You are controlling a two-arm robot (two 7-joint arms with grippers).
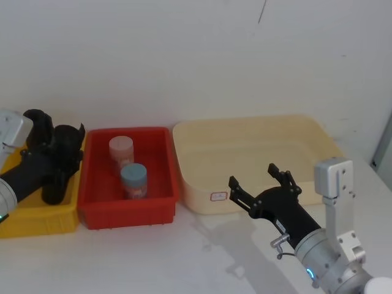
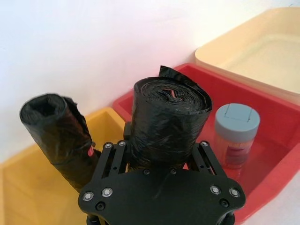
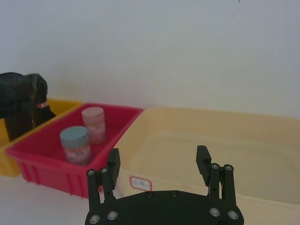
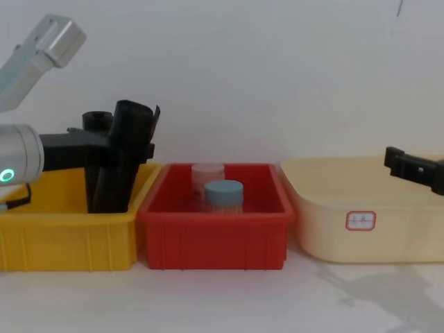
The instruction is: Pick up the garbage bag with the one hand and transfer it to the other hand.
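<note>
Left gripper (image 2: 161, 157), green-ring arm: fingers clamped on either side of the garbage bag (image 2: 168, 117), which stands upright over the yellow bin (image 4: 69, 236); lower end hidden behind the bin wall, so contact with the floor cannot be told. Second black roll (image 2: 56, 133) leans just beside it in the same bin. Right gripper (image 1: 252, 174), blue-ring arm: fingers spread wide, holding nothing, at the near wall of the cream bin (image 1: 202, 184), well apart from the bag, the red bin (image 1: 98, 214) between.
</note>
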